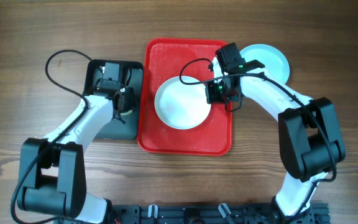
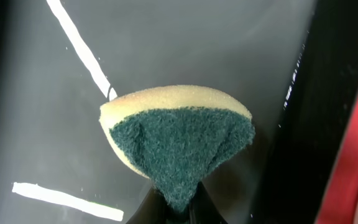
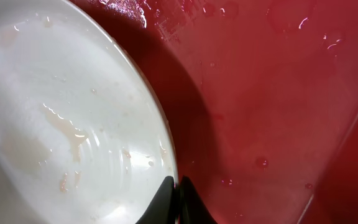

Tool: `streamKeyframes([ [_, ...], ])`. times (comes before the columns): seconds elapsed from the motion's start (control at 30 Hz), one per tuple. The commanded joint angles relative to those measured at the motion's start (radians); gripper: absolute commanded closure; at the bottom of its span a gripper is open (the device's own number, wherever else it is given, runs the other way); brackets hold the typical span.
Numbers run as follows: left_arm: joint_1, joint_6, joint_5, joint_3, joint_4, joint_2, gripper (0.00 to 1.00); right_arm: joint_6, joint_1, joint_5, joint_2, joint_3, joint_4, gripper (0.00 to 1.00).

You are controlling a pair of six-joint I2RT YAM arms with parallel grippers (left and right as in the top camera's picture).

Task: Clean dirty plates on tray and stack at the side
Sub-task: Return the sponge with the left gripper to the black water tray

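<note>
Plates show in two places. The white plate lies flat inside the tray, about at the tray's middle, with red floor showing all round it. In the right wrist view its face carries faint orange-tan smears and beads of water, and the tray floor beside it is wet too. The pale blue plate sits off the tray, on the tabletop just past the tray's upper right corner. The right arm crosses over its lower edge and hides part of it.

The right claw is over the tray's right half, at the white plate's right rim, its fingers together with the rim pinched between the tips. A black cable loops from that wrist over the upper part of the tray, above the plate.

Just beside the tray's left rim lies a black tray; I cannot tell whether the two touch. The left claw hangs over it, clamped on a sponge of yellow foam with a dark green scouring face, squeezed into a cone. White strips mark the black tray's floor behind the sponge. A sliver of the tray's red rim shows at the right edge of the left wrist view.
</note>
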Motion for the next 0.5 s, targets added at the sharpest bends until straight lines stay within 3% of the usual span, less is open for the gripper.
streamKeyframes([
  [0.0, 0.009, 0.016, -0.02, -0.006, 0.019, 0.014, 0.94, 0.005, 0.007, -0.015, -0.023, -0.006, 0.005, 0.96],
  [0.23, 0.009, 0.051, -0.032, -0.006, 0.087, 0.025, 0.91, 0.004, 0.007, -0.015, -0.023, -0.006, 0.005, 0.96],
  [0.3, 0.009, 0.054, -0.032, -0.006, 0.093, 0.025, 0.82, 0.004, 0.007, -0.015, -0.023, -0.006, 0.003, 0.96],
  [0.4, 0.009, 0.054, -0.032, -0.006, 0.086, 0.025, 0.8, 0.005, 0.007, -0.015, -0.023, -0.006, 0.006, 0.96],
  [0.47, 0.009, 0.053, -0.046, -0.006, 0.086, 0.025, 0.74, 0.005, 0.007, -0.015, -0.023, -0.006, 0.005, 0.95],
])
